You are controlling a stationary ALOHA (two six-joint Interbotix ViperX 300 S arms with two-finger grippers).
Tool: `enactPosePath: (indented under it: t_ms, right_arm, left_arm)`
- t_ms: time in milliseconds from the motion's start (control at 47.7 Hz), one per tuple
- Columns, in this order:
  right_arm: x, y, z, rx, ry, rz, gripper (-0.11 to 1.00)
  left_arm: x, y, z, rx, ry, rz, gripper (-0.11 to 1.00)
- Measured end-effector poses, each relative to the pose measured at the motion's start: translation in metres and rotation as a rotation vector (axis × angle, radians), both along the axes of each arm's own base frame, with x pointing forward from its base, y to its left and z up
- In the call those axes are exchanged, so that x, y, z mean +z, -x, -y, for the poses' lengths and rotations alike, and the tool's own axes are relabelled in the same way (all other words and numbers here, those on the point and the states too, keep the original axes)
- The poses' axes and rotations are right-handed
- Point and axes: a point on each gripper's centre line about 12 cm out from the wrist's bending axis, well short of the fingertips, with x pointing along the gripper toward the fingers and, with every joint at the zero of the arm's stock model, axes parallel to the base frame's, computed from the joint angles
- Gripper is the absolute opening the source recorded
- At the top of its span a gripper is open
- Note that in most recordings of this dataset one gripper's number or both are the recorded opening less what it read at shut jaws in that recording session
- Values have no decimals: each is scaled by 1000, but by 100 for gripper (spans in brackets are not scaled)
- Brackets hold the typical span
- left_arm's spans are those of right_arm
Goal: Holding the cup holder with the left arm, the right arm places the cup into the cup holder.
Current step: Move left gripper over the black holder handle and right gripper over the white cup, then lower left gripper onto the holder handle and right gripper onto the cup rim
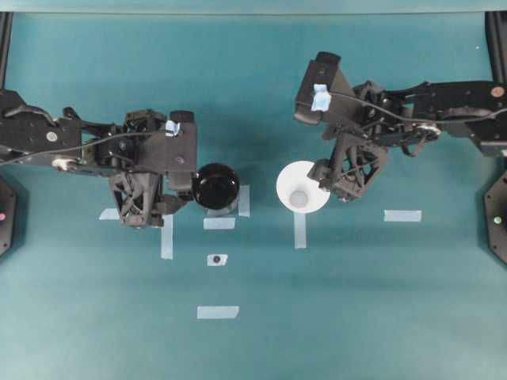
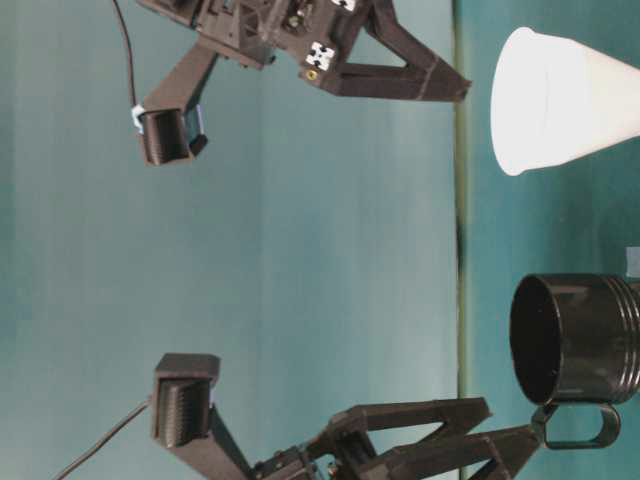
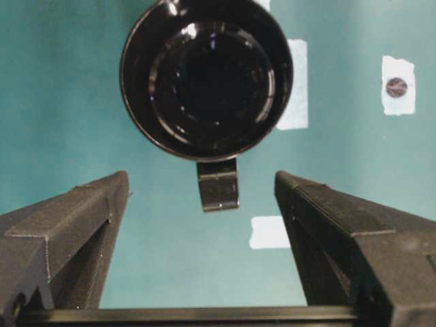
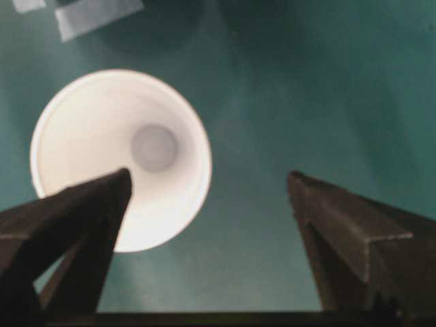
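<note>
Cup holder (image 1: 215,187) upright on bench (image 1: 356,317), handle toward left fingers (image 3: 75,225), spread wide, empty. Cup (image 1: 301,187) mouth-up right; right fingers (image 4: 75,218) wide, unloaded.

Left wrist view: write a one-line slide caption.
Open left gripper hovers beside the empty black cup holder, its small handle pointing toward the jaws.

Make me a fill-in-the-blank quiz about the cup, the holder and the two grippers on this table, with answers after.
1. The cup is coloured ____.
2. The cup holder stands upright with its opening facing ____.
3. The fingers of the left gripper are spread ____, holding nothing.
4. The cup holder's handle points toward the ____ gripper; the right gripper is over the cup's edge.

Missing words: white; up; open; left
</note>
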Motion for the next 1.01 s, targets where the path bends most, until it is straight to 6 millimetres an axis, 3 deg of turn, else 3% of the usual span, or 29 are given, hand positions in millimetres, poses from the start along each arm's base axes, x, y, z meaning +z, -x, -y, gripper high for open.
enactPosePath:
  t_ms: [629, 1006]
  right_arm:
    - [-17, -5, 5, -12, -14, -60, 97]
    - [-31, -12, 8, -15, -23, -103, 97]
  left_arm:
    - [-34, -5, -1, 65, 52, -134, 89]
    - [-43, -6, -1, 65, 54, -157, 89]
